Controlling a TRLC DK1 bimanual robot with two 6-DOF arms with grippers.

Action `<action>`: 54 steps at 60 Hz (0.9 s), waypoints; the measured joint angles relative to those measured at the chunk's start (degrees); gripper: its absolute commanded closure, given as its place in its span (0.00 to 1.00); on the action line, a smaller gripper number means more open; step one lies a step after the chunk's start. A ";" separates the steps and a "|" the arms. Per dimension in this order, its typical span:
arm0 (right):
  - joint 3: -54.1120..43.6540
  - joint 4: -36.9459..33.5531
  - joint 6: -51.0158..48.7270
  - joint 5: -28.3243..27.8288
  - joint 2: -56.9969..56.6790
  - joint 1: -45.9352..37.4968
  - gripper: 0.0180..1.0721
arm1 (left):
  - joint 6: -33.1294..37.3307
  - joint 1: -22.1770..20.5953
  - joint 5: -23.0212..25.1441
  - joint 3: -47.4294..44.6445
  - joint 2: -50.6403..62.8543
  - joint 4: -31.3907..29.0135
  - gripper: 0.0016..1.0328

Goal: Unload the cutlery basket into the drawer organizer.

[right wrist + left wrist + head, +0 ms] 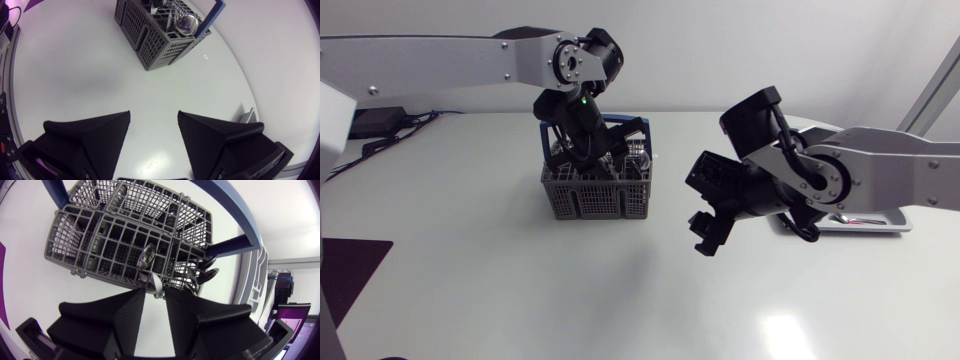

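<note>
Basket [595,195] mid white table [470,280] — organizer [880,228] at rt edge.

Left arm [440,60]: silver-grey links, black joints, small green light.
Right arm [890,170]: silver-grey, black cable loop.
Right gripper [154,115]: matte black wedges.

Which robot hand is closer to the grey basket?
Left. The left gripper is right above the cutlery basket; the right gripper hovers apart from it, off to its side.

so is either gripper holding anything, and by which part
Right gripper holds nothing. Left gripper is at the tip of a silver handle; whether it grips cannot be told.
</note>
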 measured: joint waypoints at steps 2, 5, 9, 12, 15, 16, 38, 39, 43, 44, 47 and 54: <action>0.00 -0.02 0.00 0.00 0.00 0.00 0.33 | 0.00 0.00 0.00 0.57 0.22 -0.39 0.69; -0.02 0.00 0.00 0.00 0.00 0.00 0.33 | 0.00 0.00 0.00 1.16 0.35 -0.83 0.69; -0.02 0.00 0.00 0.00 0.00 0.00 0.33 | 0.00 -0.02 0.00 2.05 0.37 -1.07 0.69; -0.07 0.00 0.00 -0.02 0.00 0.00 0.33 | 0.00 -0.07 0.00 2.58 0.44 -1.09 0.69; -0.13 -0.02 0.00 -0.02 0.00 0.00 0.33 | 0.00 -0.09 0.00 2.93 0.55 -1.09 0.69; -0.17 0.00 0.00 -0.02 0.00 0.00 0.33 | 0.00 -0.11 0.00 3.02 0.55 -1.11 0.69; -0.76 0.04 0.00 -0.02 -0.31 0.00 0.33 | 0.00 -0.11 0.00 3.58 1.70 -3.89 0.69; -0.76 0.04 0.00 -0.02 -0.33 0.00 0.33 | 0.00 -0.11 0.00 3.58 1.70 -4.04 0.69; -0.76 0.09 0.00 -0.02 -0.33 0.00 0.33 | 0.00 -0.09 0.00 3.58 1.70 -4.74 0.69; -0.76 0.09 0.00 -0.02 -0.33 0.00 0.33 | 0.00 -0.09 0.02 3.58 1.70 -4.96 0.69; -0.76 0.13 0.00 -0.02 -0.33 0.00 0.33 | 0.00 -0.04 0.00 3.58 1.70 -5.16 0.69; -0.76 0.15 -0.04 -0.02 -0.33 0.00 0.33 | 0.00 0.00 0.00 3.58 1.70 -5.16 0.76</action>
